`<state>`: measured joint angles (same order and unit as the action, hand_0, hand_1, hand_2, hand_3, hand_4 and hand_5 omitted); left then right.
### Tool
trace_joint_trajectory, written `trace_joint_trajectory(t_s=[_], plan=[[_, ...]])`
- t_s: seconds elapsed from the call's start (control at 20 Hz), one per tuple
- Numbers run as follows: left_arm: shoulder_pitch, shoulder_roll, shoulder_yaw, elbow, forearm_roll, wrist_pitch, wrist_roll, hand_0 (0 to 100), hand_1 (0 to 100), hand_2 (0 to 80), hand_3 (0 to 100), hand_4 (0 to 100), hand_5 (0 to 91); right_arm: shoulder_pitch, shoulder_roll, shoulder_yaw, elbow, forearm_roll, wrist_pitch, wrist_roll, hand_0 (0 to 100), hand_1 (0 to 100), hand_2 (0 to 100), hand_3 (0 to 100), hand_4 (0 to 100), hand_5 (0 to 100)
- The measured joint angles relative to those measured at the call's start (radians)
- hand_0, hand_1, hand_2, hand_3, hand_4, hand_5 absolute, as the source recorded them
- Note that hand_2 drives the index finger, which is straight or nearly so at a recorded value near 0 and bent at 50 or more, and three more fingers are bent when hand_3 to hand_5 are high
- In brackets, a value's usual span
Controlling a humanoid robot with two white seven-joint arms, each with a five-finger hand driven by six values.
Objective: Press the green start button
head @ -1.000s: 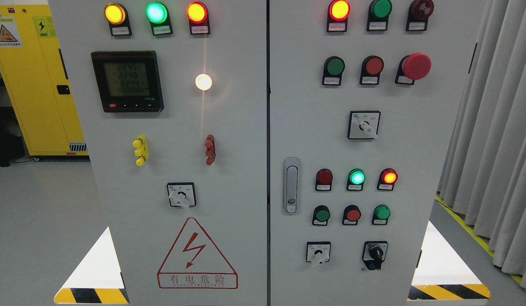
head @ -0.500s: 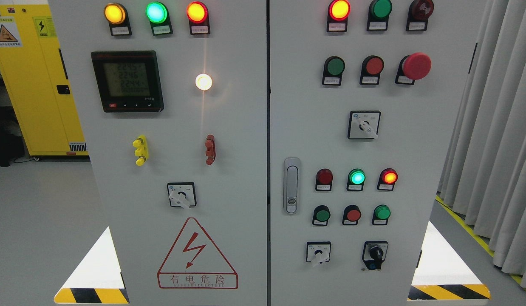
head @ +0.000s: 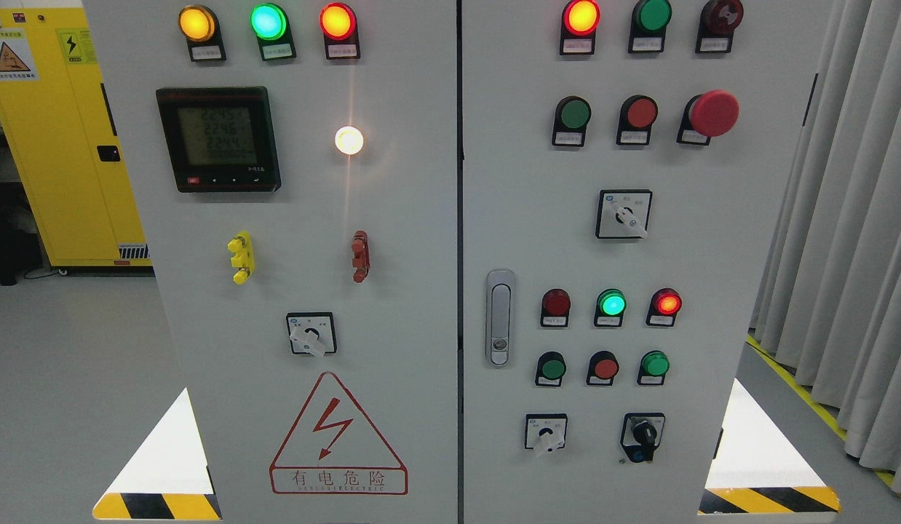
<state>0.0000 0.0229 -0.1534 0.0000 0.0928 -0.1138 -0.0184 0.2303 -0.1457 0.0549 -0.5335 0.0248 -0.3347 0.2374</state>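
Filling most of the head view, a grey electrical cabinet (head: 421,218) is seen with two door panels side by side. No robot hand or arm is shown, so whether the fingers are released, clenched or grasping anything cannot be told.

On the right panel several green buttons are mounted, and which of them is the start button cannot be told (the labels beneath are too small to read). One unlit green button (head: 573,114) is set in the upper row, left of a red button (head: 640,113) and a large red mushroom button (head: 713,113). Lower down, a dark green button (head: 552,368) and a brighter green button (head: 653,363) are placed at either side of another red button (head: 605,367). Just above that row a lit green lamp (head: 610,303) is flanked by a dark red lamp (head: 555,303) and a lit red lamp (head: 667,303). A door handle (head: 499,317) is fixed at the panel's left edge, and two selector switches (head: 546,432) are set at the bottom.

On the left panel a digital meter (head: 218,138) is mounted beside a glowing white lamp (head: 348,140), and a red triangular warning sign (head: 338,437) is placed at the bottom. A yellow cabinet (head: 57,145) is seen at far left, and grey curtains (head: 851,218) are hung at right.
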Motion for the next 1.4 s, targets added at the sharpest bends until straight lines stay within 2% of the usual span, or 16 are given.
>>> trace_joint_trajectory(t_s=[0.2,0.4,0.55,0.85,1.15,1.2,1.4], plan=[[0.000,0.004,0.000,0.000,0.000,0.002,0.003,12,56,0.0,0,0,0.0,0.029,-0.001,0.010,-0.145,0.068,-0.106,0.000,18,47,0,5,1,0],[0.000,0.006,0.000,0.000,0.000,0.004,0.004,12,56,0.0,0,0,0.0,0.058,-0.001,0.016,-0.310,0.134,-0.150,0.003,18,48,0,10,9,1],[0.000,0.008,0.000,0.000,0.000,0.004,0.005,12,56,0.0,0,0,0.0,0.075,-0.001,0.021,-0.449,0.182,-0.159,0.019,19,48,0,12,13,5],[0.000,0.010,0.000,0.000,0.000,0.000,0.005,12,56,0.0,0,0,0.0,0.082,0.001,0.025,-0.712,0.260,-0.162,0.108,19,49,0,18,18,11],[0.000,0.010,0.000,0.000,0.000,-0.001,0.005,12,56,0.0,0,0,0.0,0.045,0.001,0.015,-0.955,0.296,-0.162,0.130,19,50,0,26,27,18],[0.000,0.006,0.000,0.000,0.000,-0.001,0.006,12,56,0.0,0,0,0.0,0.033,0.001,0.009,-0.987,0.306,-0.162,0.130,17,51,0,32,39,27],[0.000,-0.002,0.000,0.000,0.000,-0.001,0.008,12,56,0.0,0,0,0.0,-0.042,0.003,-0.023,-1.108,0.385,-0.161,0.134,20,52,0,46,50,42]])
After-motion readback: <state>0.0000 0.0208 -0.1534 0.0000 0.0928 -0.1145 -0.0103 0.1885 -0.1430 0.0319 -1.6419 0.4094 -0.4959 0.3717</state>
